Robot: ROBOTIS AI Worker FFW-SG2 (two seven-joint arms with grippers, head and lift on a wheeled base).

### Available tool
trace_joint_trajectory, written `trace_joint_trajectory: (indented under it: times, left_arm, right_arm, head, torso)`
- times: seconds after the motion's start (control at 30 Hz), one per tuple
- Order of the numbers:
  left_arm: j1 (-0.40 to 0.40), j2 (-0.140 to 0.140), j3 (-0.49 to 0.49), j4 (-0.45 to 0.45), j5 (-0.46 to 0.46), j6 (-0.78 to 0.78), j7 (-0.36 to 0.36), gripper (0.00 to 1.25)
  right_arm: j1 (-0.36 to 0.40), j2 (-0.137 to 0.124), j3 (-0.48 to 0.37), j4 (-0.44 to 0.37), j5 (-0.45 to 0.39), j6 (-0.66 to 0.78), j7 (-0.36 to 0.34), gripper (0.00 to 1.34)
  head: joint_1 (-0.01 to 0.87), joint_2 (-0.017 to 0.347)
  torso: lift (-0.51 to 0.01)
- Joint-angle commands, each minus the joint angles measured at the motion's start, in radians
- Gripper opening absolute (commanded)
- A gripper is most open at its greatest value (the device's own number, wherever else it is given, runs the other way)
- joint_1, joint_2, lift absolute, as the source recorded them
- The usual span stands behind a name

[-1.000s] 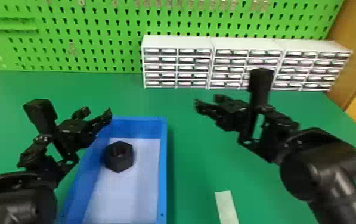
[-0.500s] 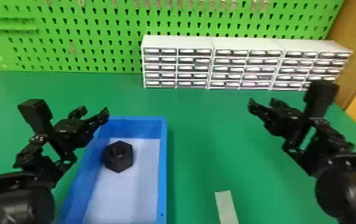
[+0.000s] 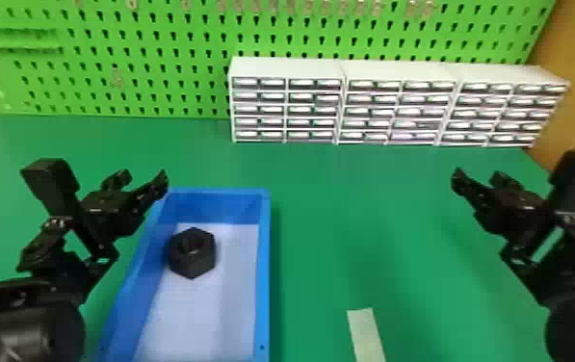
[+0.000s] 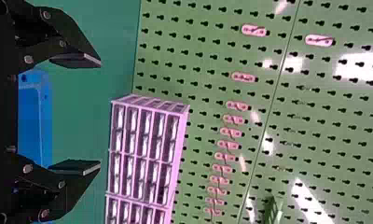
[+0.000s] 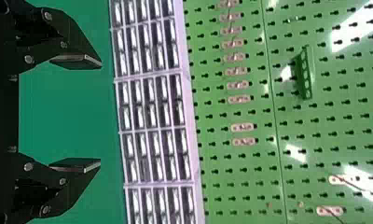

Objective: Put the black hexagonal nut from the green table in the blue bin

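Green table (image 3: 363,207) stretches wide between spread end effectors (image 3: 144,174) — nut (image 3: 192,260) inside blue bin's rim (image 3: 264,274).

From the robot's head, one view looks forward and down across the green table (image 3: 358,212) to its far edge, with the blue bin (image 3: 264,274) closer in. The two wrist views face that far edge from nearer, sharing the white drawer units (image 3: 286,67) and green pegboard (image 3: 156,84) with the head view; the left one also shares part of the bin.
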Motion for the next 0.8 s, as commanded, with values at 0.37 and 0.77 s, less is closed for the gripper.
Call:
trace_joint_trajectory:
  times: [0.37, 0.77]
  left_arm:
    - [0.005, 0.000, 0.027, -0.018, -0.017, 0.000, 0.037, 0.77]
    - [0.005, 0.000, 0.045, -0.019, -0.022, 0.000, 0.043, 0.77]
  right_arm:
    - [0.016, 0.003, -0.160, 0.047, -0.014, -0.052, 0.129, 0.82]
    - [-0.004, -0.001, -0.227, 0.123, -0.008, -0.058, 0.259, 0.82]
  head:
    - [0.691, 0.009]
    - [0.691, 0.009]
  torso:
    - [-0.097]
    - [-0.097]
